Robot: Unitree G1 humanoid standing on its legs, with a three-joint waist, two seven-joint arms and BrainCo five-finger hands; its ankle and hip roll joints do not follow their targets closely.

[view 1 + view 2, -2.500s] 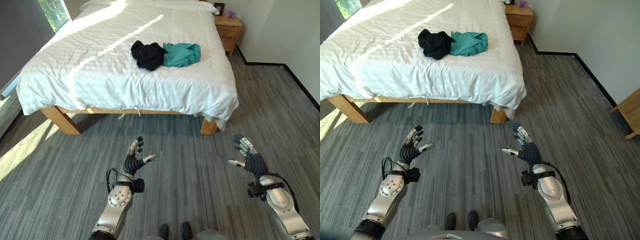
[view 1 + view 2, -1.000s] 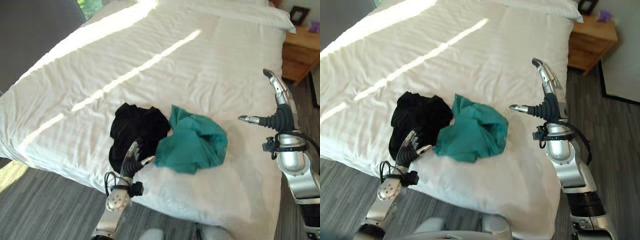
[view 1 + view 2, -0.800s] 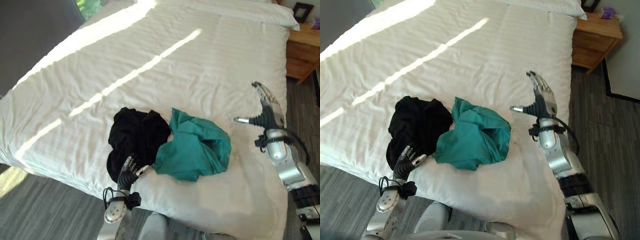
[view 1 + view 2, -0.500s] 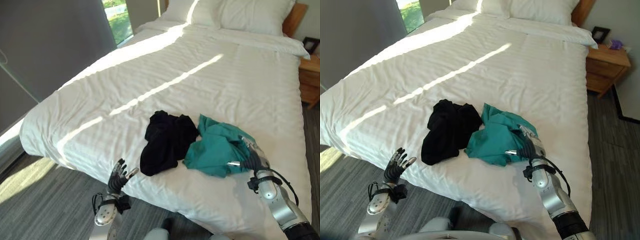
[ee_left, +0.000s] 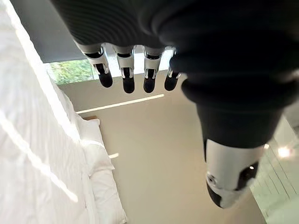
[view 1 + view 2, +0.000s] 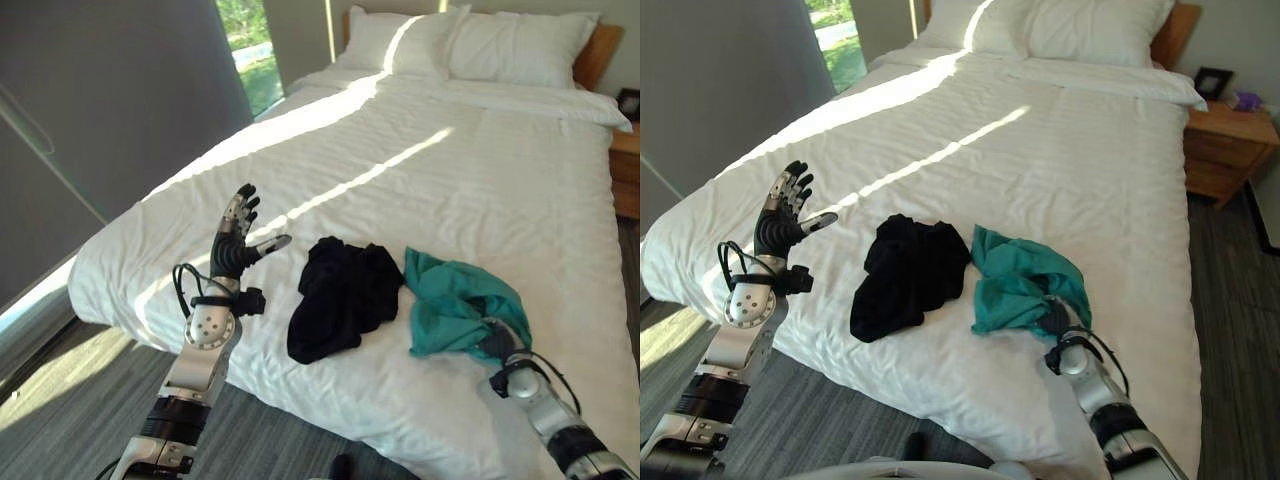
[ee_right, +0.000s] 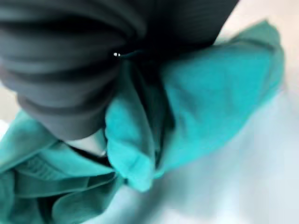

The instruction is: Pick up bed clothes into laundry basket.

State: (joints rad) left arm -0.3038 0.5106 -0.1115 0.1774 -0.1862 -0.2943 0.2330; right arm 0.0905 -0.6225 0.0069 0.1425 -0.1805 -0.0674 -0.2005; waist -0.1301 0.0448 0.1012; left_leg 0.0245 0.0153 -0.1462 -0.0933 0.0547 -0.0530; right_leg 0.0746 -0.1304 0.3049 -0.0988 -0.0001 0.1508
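- Change, right hand (image 6: 1055,318): half a second ago it lay open at the near edge of the teal garment (image 6: 1022,280); it is now pushed into that garment's near fold. Its wrist view shows teal cloth bunched against the dark cover, fingers hidden, so whether it has closed on the cloth cannot be told.
- Change, left hand (image 6: 233,243): it was low by the bed's near edge and has risen above the duvet, fingers straight and spread, thumb out, holding nothing. It stands well to the left of the black garment (image 6: 340,296).
- Change, viewpoint: the camera has shifted since the earlier frames, so the whole bed (image 6: 470,170) sits differently; both garments appear to lie where they did.
- Meaning for the task: the first pickup is probably beginning on the teal piece. Nothing is lifted yet, and the black piece is untouched.
- Count, clothes on bed: two. One black, one teal, side by side and touching, both crumpled near the foot end.
- Count, pillows (image 6: 520,45): at least two, white, at the headboard.
- Count, nightstand (image 6: 1223,148): one, wooden, beside the bed on the right.
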